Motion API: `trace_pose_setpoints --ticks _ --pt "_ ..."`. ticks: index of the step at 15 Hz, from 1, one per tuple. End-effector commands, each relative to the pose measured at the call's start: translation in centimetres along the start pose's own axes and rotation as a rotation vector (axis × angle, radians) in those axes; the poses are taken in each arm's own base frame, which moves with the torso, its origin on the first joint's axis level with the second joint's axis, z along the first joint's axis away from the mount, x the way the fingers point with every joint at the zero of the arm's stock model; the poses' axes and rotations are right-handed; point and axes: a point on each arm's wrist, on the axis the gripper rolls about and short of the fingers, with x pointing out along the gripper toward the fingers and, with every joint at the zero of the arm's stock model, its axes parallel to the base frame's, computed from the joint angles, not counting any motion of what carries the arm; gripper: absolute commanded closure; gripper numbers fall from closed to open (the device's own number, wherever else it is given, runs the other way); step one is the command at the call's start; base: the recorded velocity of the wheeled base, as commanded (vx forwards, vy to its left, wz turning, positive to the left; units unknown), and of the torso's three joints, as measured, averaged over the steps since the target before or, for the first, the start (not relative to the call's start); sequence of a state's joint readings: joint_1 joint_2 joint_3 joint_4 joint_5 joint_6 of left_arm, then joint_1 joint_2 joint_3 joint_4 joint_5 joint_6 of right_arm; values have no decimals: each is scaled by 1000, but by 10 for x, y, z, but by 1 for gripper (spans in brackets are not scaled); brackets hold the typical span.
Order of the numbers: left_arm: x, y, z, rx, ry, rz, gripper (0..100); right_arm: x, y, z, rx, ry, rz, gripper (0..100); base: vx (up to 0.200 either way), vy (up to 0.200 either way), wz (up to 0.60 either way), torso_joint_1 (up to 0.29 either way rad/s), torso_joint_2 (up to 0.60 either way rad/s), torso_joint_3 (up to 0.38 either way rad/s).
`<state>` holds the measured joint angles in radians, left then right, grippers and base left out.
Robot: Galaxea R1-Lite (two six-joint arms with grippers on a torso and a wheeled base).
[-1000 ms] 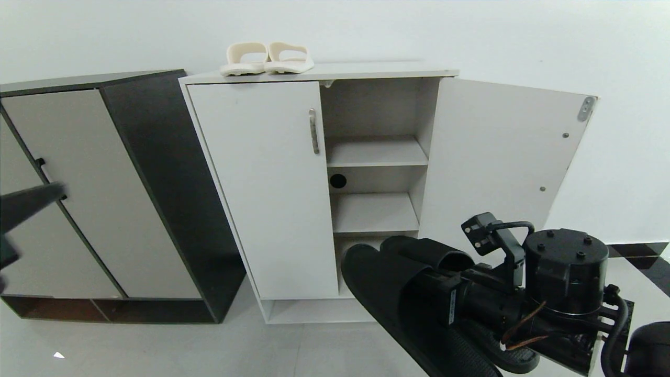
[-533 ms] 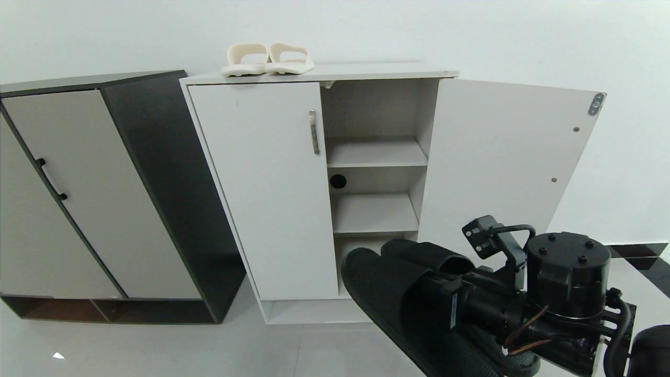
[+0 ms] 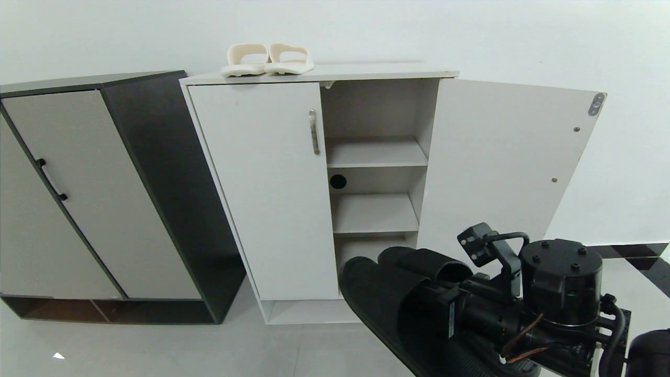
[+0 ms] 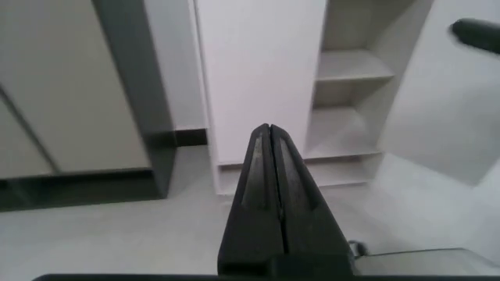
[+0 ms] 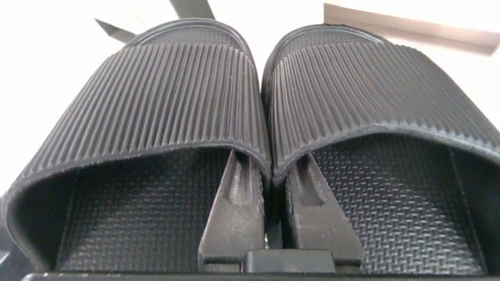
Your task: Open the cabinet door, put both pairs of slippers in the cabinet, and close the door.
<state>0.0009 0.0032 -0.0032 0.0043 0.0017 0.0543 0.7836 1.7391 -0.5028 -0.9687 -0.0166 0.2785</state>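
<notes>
My right pincer (image 5: 269,168), grasping the black slippers (image 3: 398,283), has sunk slightly in front of the open cabinet door (image 3: 502,157). My left pincer (image 4: 269,136) is clenched on nothing. The cream slippers (image 3: 267,58) sit atop the cabinet (image 3: 261,183), which stands beside a dark cabinet (image 3: 157,183).

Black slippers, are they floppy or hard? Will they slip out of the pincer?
The black slippers probably bend a little: they look like soft ribbed rubber or foam, yet both straps hold an arch. Likely light, since the right pincer holds both by the pinched inner strap edges. The ribs and bumpy insoles should grip, so slipping seems unlikely.
</notes>
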Motion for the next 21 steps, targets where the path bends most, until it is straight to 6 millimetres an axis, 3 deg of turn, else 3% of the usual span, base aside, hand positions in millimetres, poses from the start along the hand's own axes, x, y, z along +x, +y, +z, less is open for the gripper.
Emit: trace_pose_setpoints --ticks 1,5,9,11,15,19,21 --pt "0 0 -1 -8 -1 7 100 2 0 -3 -2 12 0 100 0 0 0 0 0 0" --pt "0 0 -1 -67 -1 20 100 11 1 -12 -3 50 -1 100 0 0 0 0 0 0" --pt "0 0 0 -60 -2 19 100 36 -1 -22 7 86 -18 100 0 0 0 0 0 0" --pt "0 0 -1 -59 -1 17 100 62 -4 -34 49 111 -63 100 0 0 0 0 0 0" --pt "0 0 0 -48 -2 14 100 118 -20 -50 35 77 -313 100 0 0 0 -1 3 -91" --pt "0 0 -1 -47 -1 14 100 135 -24 -43 18 125 -420 100 0 0 0 6 1 -193" --pt "0 0 0 -44 -2 14 100 144 -20 -25 63 92 -466 100 0 0 0 5 0 -198"
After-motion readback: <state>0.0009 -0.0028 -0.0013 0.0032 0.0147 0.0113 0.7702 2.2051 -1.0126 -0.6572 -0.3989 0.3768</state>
